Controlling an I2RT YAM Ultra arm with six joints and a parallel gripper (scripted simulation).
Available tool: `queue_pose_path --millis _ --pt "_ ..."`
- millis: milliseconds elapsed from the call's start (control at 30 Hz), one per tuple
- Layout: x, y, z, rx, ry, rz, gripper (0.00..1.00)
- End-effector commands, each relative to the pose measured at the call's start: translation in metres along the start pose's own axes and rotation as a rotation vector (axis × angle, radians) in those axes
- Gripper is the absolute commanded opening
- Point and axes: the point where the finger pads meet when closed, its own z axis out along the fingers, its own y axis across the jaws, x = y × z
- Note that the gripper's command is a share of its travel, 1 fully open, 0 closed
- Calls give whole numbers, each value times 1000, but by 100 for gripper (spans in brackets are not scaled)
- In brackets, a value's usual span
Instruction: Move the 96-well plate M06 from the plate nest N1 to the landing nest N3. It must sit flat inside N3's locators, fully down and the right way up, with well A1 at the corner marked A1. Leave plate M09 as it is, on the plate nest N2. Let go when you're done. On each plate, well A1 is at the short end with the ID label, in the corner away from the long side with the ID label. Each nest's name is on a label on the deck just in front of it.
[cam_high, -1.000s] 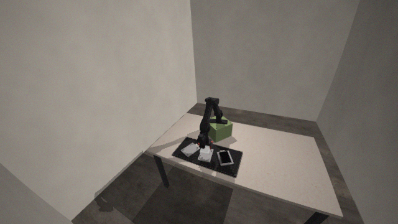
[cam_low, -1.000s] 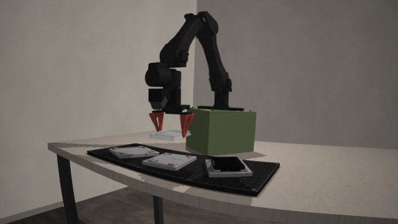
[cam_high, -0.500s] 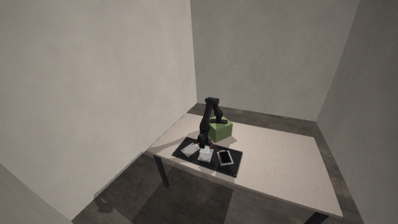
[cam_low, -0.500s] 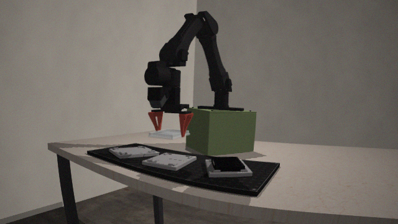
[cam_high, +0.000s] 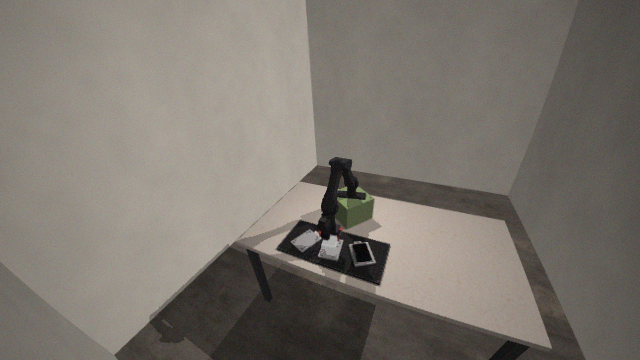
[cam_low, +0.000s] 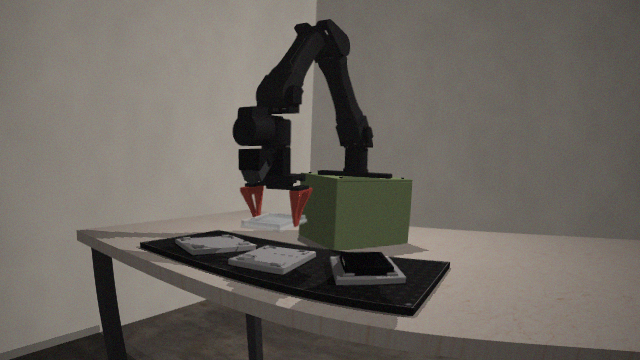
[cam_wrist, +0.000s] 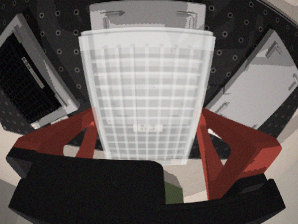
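Observation:
My gripper (cam_low: 276, 217) with red fingers is shut on a white 96-well plate (cam_low: 272, 221) across its width and holds it level in the air above the black deck (cam_low: 300, 272). In the wrist view the plate (cam_wrist: 148, 92) fills the middle between the fingers, over an empty white nest (cam_wrist: 147, 12). A black plate (cam_low: 366, 263) sits in the right-hand nest; it also shows in the wrist view (cam_wrist: 27, 83). Another empty nest (cam_low: 215, 243) lies at the left of the deck, and the middle nest (cam_low: 272, 259) is empty too. The labels are too small to read.
The arm stands on a green block (cam_low: 357, 210) just behind the deck. The deck lies near the table's front-left edge (cam_high: 310, 272). A wall runs close along the table's left side.

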Motion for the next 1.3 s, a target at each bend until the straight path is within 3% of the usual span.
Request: queue_pose_path --millis 0,67,167,267,333,433,533,567,633,733,800,900,1033,1100,1133,1200,1267 --pt "-28 -6 -19 16 -105 0 0" --pt "-23 -5 -2 9 -69 1 0" --pt "-23 -5 3 9 -69 0 0" --pt "-30 -5 -3 15 -100 -1 0" --pt "-25 -4 11 9 -70 -1 0" --pt "-25 -4 17 9 -69 -1 0" --pt "-25 -4 18 9 -69 -1 0" --pt "-32 -5 6 15 -104 -2 0" --pt "-33 -4 9 15 -105 -3 0" --pt "-23 -2 30 8 -62 -2 0" --pt "-18 -1 36 6 -50 -3 0" --pt "-21 0 31 9 -71 -4 0" --pt "-11 2 51 3 -32 -5 0" --pt "-11 2 51 3 -32 -5 0" --pt "-19 1 39 9 -66 -7 0" --pt "-34 -1 35 14 -102 -7 0" --pt "-34 -3 36 14 -101 -3 0"
